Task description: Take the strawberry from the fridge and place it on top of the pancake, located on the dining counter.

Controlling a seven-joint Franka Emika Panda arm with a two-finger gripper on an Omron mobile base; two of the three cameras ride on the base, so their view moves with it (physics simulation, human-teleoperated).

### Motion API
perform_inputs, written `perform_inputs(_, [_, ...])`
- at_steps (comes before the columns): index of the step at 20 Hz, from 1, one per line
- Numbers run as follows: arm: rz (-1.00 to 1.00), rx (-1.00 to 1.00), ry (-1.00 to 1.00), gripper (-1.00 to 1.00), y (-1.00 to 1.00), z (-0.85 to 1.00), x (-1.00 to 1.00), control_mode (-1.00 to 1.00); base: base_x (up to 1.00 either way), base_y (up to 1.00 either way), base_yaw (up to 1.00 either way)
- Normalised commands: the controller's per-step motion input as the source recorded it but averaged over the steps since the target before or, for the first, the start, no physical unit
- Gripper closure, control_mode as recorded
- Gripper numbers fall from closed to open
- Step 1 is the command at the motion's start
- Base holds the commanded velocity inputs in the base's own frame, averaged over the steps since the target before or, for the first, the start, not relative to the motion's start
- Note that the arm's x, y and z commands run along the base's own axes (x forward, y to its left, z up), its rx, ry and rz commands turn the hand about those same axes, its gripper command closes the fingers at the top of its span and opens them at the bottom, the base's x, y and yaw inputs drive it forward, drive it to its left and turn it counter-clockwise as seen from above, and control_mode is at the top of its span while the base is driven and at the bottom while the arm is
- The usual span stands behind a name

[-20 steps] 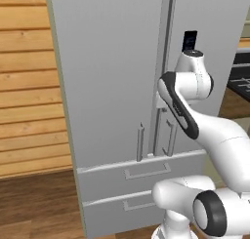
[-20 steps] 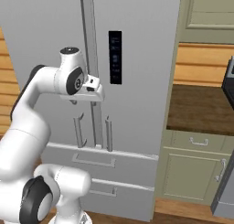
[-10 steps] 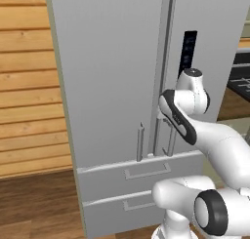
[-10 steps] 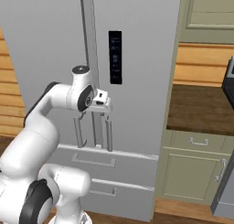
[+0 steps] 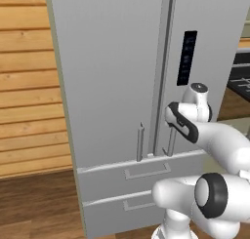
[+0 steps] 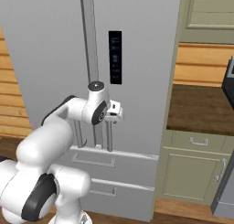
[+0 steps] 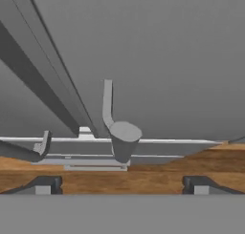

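My gripper (image 6: 116, 112) is wide open, holding nothing; in the hand view both finger tips (image 7: 45, 185) sit apart at the bottom, framing the right door handle (image 7: 117, 132) dead ahead. I'm lined up with it because the fridge (image 5: 112, 82) is shut and that door has to come open first. The strawberry isn't visible, presumably inside behind the closed doors. The fridge is smooth, flat, light-grey, matte, with 2 slim vertical bar handles flanking the centre seam; left door handle (image 5: 140, 143) untouched. A dark glossy control panel (image 6: 115, 57) sits on the right door, and 2 wide drawers (image 5: 141, 172) with protruding bar handles below. The handle's round bar end looks easy to pinch, hard and slick.
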Motion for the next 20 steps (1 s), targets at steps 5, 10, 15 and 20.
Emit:
perform_inputs(5, [0.01, 0.0, 0.0, -1.0, 0.0, -0.21, 0.23, -1.0, 0.0, 0.0, 0.0])
perform_inputs(10, [0.0, 0.0, 0.0, -1.0, 0.0, -0.21, 0.28, -1.0, 0.0, 0.0, 0.0])
perform_inputs(15, [0.0, 0.0, -0.01, -1.0, 0.0, -0.21, 0.33, -1.0, 0.0, 0.0, 0.0])
perform_inputs(20, [0.0, 0.0, -0.03, -1.0, 0.0, -0.17, 0.26, -1.0, 0.0, 0.0, 0.0])
